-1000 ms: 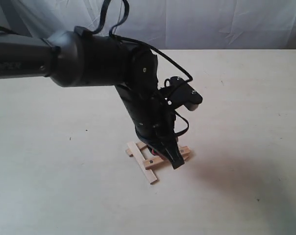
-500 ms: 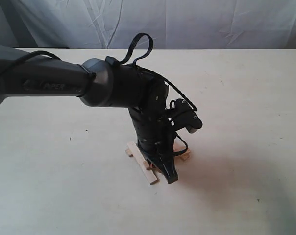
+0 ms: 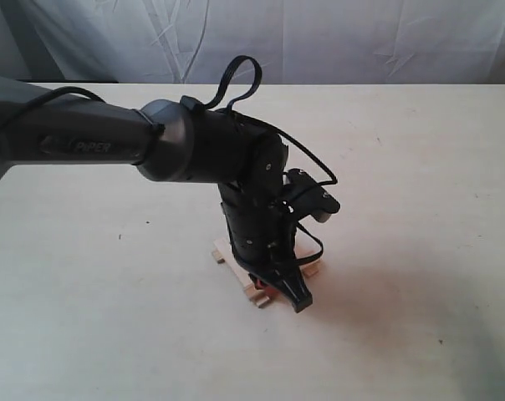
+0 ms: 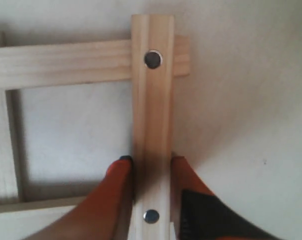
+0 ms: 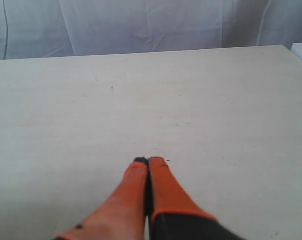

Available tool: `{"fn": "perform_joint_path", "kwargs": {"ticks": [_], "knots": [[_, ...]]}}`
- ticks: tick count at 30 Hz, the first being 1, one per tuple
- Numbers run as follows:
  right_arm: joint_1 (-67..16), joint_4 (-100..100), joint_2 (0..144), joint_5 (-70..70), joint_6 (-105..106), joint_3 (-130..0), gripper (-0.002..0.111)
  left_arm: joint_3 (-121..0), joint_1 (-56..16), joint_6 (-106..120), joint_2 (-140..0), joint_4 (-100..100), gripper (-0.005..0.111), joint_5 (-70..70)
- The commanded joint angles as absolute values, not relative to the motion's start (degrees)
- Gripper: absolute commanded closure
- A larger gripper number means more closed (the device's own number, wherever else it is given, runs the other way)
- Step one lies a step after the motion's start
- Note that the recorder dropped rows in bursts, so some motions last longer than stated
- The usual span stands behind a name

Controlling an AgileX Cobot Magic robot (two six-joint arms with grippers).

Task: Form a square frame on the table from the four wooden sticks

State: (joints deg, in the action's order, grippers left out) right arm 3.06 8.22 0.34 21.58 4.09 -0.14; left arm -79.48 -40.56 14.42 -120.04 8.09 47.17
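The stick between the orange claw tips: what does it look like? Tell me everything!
The stick is a flat strip of pale tan wood with fine grooves along it and a small round dark dot near each end. One end rests on top of another stick, making a corner. The left claw grips it near the other end, an orange fingertip against each edge.

Exterior camera, set back and high, looks down on the left gripper (image 3: 284, 291) and the square frame (image 3: 257, 295) beneath it; left wrist camera, close behind that gripper's fingers (image 4: 116, 195), faces down on the same frame, one stick (image 4: 152, 115) filling mid-view; right wrist camera looks low past the right gripper (image 5: 148, 161) across the table (image 5: 216, 100).
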Motion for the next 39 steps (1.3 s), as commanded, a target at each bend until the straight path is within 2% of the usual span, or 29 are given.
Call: {"fn": "perform_joint_path", "kwargs": {"ticks": [1, 5, 7, 10, 13, 17, 20, 24, 32, 35, 39], "knots": [[3.36, 8.27, 0.0, 20.77, 4.04, 0.0, 0.108, -79.62, -40.8, 13.42, -119.86, 10.91, 0.107, 47.76], [3.36, 8.14, 0.0, 20.93, 4.04, 0.0, 0.108, -79.62, -40.8, 13.42, -119.86, 11.06, 0.105, 47.34], [3.36, 8.14, 0.0, 20.93, 4.04, 0.0, 0.108, -79.62, -40.8, 13.42, -119.86, 11.06, 0.095, 47.69], [3.36, 8.14, 0.0, 20.93, 4.04, 0.0, 0.108, -79.62, -40.67, 13.42, -119.86, 11.47, 0.074, 47.67], [3.36, 8.14, 0.0, 20.93, 4.04, 0.0, 0.108, -80.36, -40.53, 13.42, -119.73, 11.68, 0.063, 48.39], [3.36, 8.14, 0.0, 20.93, 4.04, 0.0, 0.108, -83.38, -40.1, 13.42, -117.65, 11.4, 0.068, 52.24], [3.36, 8.14, 0.0, 20.93, 4.04, 0.0, 0.108, -84.52, -37.95, 13.42, -114.02, 12.04, 0.083, 56.09], [3.36, 8.14, 0.0, 20.93, 4.04, 0.0, 0.108, -82.07, -31.73, 11.45, -107.0, 11.94, 0.107, 57.48], [3.36, 8.16, 0.0, 20.75, 4.04, 0.0, 0.108, -64.47, -15.63, 9.14, -84.12, 11.58, 0.107, 50.09], [3.36, 8.16, 0.0, 20.75, 4.04, 0.0, 0.108, -55.92, -11.62, 9.14, -72.62, 11.46, 0.107, 46.59], [3.36, 8.16, 0.0, 20.75, 4.04, 0.0, 0.108, -46.53, -10.31, 9.14, -56.64, 11.45, 0.107, 44.18]]}}
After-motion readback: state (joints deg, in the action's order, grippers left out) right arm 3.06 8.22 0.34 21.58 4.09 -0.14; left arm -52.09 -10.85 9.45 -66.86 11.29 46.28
